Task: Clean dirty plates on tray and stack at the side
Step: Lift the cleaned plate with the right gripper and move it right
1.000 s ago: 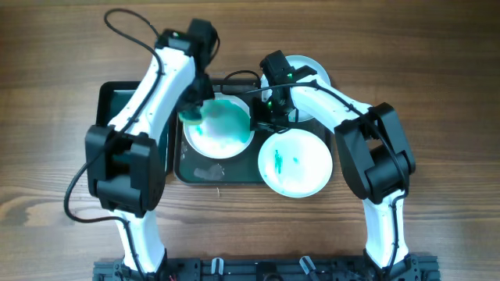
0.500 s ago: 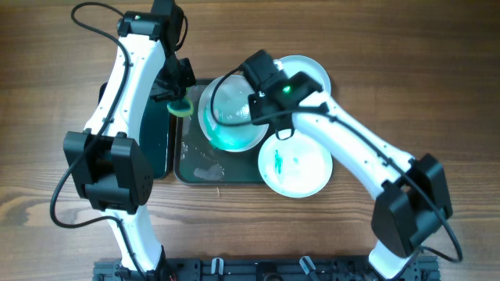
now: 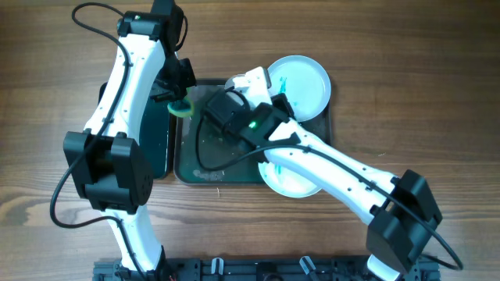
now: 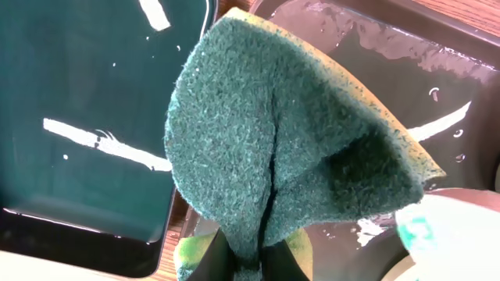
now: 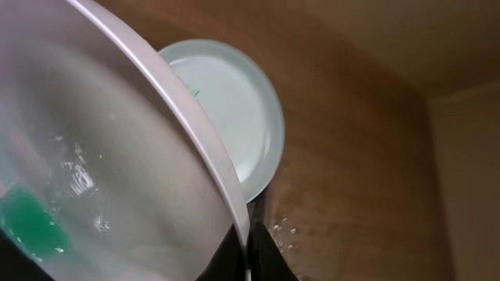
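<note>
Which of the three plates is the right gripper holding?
The tilted plate filling the right wrist view, wet, green-smeared. The far plate on the tray's right corner and the near plate under the right arm lie flat.

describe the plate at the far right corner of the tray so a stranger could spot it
On the wooden table sits a dark tray. A round white plate lies over its far right corner, past the rim. Unlike the near plate, half hidden under the right arm, it is mostly in view, with small green streaks.
</note>
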`<move>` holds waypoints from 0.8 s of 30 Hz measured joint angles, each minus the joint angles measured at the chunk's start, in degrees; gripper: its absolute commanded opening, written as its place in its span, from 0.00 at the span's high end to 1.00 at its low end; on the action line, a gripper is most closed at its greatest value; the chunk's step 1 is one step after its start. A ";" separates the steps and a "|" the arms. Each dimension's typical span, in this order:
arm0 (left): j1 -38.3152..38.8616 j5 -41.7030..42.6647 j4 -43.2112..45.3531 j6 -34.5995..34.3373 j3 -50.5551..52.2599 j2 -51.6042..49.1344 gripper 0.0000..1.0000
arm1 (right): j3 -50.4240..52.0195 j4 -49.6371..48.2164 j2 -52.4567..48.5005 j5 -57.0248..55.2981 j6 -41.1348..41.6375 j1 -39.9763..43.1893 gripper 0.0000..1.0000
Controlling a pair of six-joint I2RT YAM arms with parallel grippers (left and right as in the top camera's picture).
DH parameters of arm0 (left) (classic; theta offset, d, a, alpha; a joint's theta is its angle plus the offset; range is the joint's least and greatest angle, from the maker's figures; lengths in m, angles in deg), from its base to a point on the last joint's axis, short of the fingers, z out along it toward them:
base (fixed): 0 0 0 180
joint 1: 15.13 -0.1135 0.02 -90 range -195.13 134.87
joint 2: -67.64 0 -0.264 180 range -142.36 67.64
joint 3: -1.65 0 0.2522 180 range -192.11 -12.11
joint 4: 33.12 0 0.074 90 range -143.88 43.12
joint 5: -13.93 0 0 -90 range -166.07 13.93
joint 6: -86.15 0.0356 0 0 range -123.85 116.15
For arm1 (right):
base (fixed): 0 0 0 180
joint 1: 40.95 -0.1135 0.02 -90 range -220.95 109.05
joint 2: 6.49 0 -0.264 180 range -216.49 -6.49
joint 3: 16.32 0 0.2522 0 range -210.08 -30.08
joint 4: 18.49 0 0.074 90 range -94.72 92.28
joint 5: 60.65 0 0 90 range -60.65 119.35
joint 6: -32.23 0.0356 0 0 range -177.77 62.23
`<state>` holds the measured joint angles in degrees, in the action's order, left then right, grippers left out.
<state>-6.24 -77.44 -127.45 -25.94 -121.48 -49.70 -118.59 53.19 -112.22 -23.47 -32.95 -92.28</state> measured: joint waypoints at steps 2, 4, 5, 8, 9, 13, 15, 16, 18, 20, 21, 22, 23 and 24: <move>0.00 0.02 0.00 0.00 0.00 0.00 0.96 | -0.02 0.02 0.11 -3.76 0.00 -1.25 0.96; 0.00 0.02 0.00 0.02 0.00 0.00 0.96 | 0.00 0.04 0.66 -7.54 0.00 -2.12 0.96; 0.00 0.02 0.00 0.07 0.00 0.00 0.96 | 0.00 0.04 1.16 -9.66 -0.02 -2.56 0.96; 0.00 0.00 -0.02 0.20 0.00 0.00 0.96 | 0.00 0.13 2.23 -14.32 -0.02 -3.43 0.96; 0.00 0.00 -0.02 0.22 0.00 0.00 0.96 | 0.00 0.15 2.64 -16.48 -0.02 -3.85 0.96; 0.00 0.02 0.00 0.33 0.00 0.00 0.96 | -0.02 0.15 4.15 -22.82 -0.02 -5.46 0.96; 0.00 0.02 0.00 0.37 0.00 0.00 0.96 | 0.00 0.13 4.90 -24.79 -0.04 -6.21 0.96; 0.00 0.02 0.00 0.37 0.00 0.00 0.96 | 0.00 0.13 5.35 -25.53 -0.02 -6.60 0.96; 0.00 0.02 0.00 0.37 0.00 0.00 0.96 | 0.00 0.13 6.05 -26.40 -0.04 -7.06 0.96; 0.00 0.02 0.00 0.37 0.00 0.00 0.96 | 0.00 0.13 6.64 -27.08 -0.02 -7.26 0.96; 0.00 0.02 0.00 0.37 0.00 0.00 0.96 | 0.00 0.13 6.75 -27.19 -0.02 -7.26 0.96; 0.00 0.02 0.00 0.37 0.00 0.00 0.96 | 0.00 0.13 6.82 -27.21 -0.02 -7.26 0.96; 0.00 0.02 0.00 0.37 0.00 0.00 0.96 | -0.02 0.13 6.84 -27.19 -0.02 -7.26 0.96; 0.00 0.02 -0.02 0.37 0.00 0.00 0.96 | 0.00 0.13 6.82 -27.15 -0.02 -7.26 0.96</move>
<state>-6.24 -77.41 -127.48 -25.56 -121.48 -49.70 -118.59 53.32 -105.40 -50.62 -32.97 -99.54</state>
